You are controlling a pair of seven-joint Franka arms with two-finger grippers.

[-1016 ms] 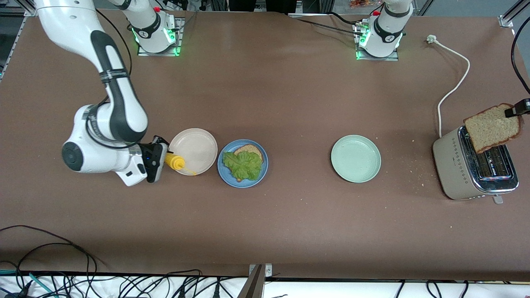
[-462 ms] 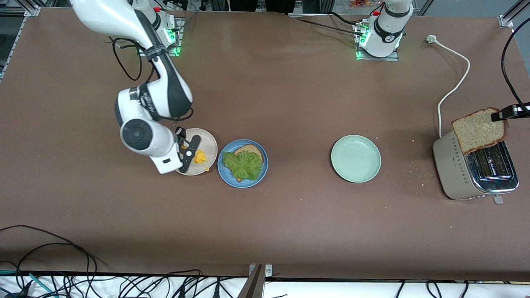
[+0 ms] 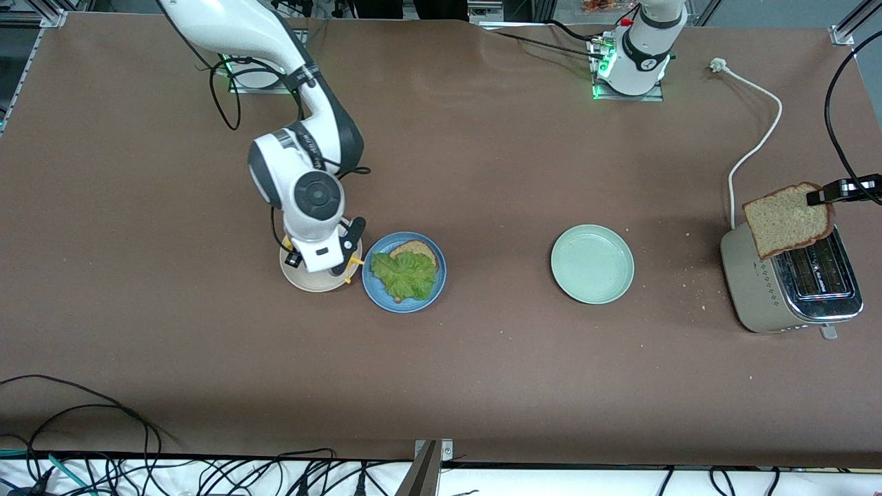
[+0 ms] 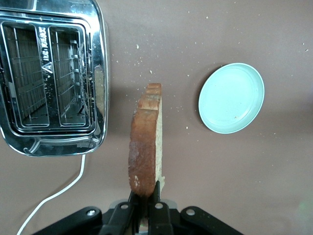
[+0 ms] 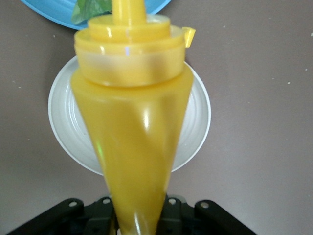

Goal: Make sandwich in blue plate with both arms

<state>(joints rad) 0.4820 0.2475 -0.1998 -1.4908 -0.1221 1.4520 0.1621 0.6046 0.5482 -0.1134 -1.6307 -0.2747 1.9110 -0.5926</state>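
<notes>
The blue plate (image 3: 439,277) holds a brown bread slice (image 3: 417,249) with a ruffled lettuce leaf (image 3: 405,275) lying on top. Beside it, over a cream plate (image 3: 303,281), my right gripper (image 3: 322,263) is shut on a yellow squeeze bottle (image 5: 132,122), nozzle (image 3: 355,262) pointing toward the blue plate (image 5: 51,7). My left gripper (image 3: 830,195) is shut on a corner of a second bread slice (image 3: 785,220), which hangs on edge over the toaster (image 3: 792,289). In the left wrist view that slice (image 4: 145,142) stands edge-on between the shut fingers (image 4: 157,196).
A pale mint-green plate (image 3: 592,263) sits mid-table between the blue plate and the toaster; it also shows in the left wrist view (image 4: 231,98). The toaster's white cord (image 3: 754,145) runs toward the left arm's base. Crumbs lie around the toaster. Cables hang along the front edge.
My right arm has moved the yellow bottle a little further over the cream plate, turning its nozzle toward the blue plate. The left gripper has drifted the bread slice slightly toward the mint plate.
</notes>
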